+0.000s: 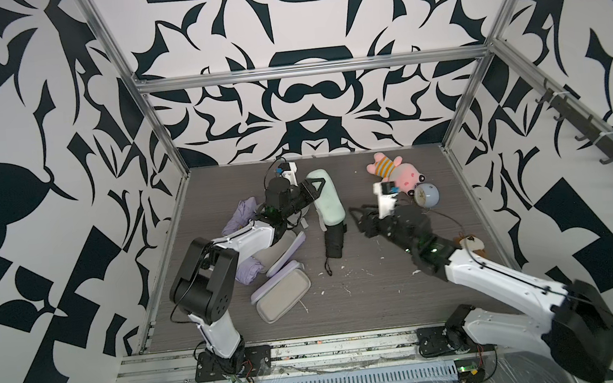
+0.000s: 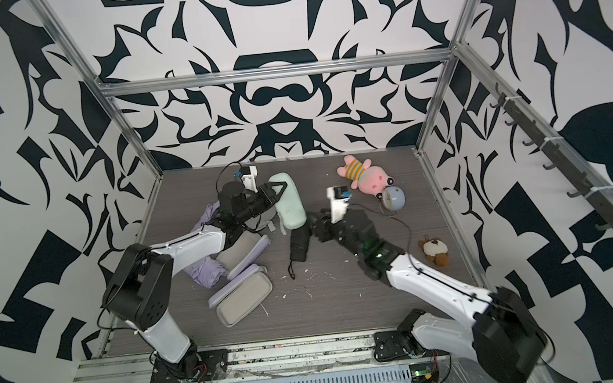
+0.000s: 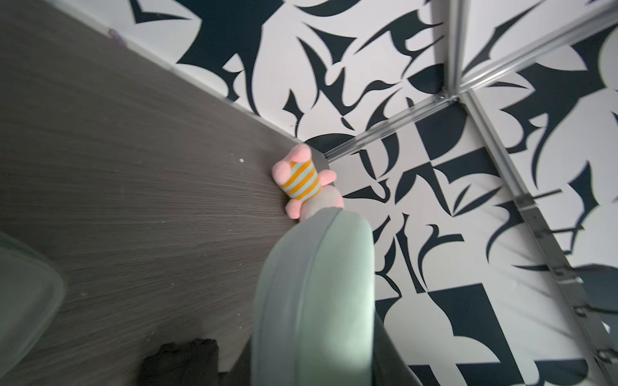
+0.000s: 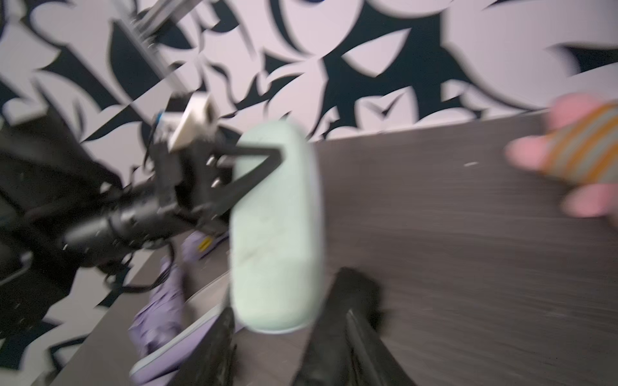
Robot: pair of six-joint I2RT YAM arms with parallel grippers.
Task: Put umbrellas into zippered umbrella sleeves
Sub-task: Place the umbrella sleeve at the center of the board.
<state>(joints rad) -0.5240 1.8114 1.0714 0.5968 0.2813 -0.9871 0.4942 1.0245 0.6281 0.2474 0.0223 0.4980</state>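
Mint sleeve (image 1: 328, 200) is zipped shut and clamped near its far end by the left gripper (image 1: 315, 191); one finger is seen laid across the shell in the right wrist view. Its near end is seen over the top of the black umbrella (image 1: 334, 240); contact cannot be told. Black umbrella is laid folded on the counter (image 1: 383, 288), wrist cord trailing toward the front edge. Right gripper (image 1: 355, 220) is placed just beside the black umbrella and the sleeve's near end, motion-blurred, jaws spread with nothing clamped between them.

Lilac sleeve (image 1: 283, 296) is laid open, grey lining up, front-left of the black umbrella. Second lilac sleeve (image 1: 283, 251) is also open, partly covered by the left arm. Lilac umbrella (image 1: 242, 212) is bunched behind the left arm; second lilac umbrella (image 1: 247, 274) is tucked beside the open sleeves. Pink plush toy (image 1: 395, 172), clock (image 1: 427, 196) and brown plush (image 1: 471, 245) are kept on the right side, apart from both grippers
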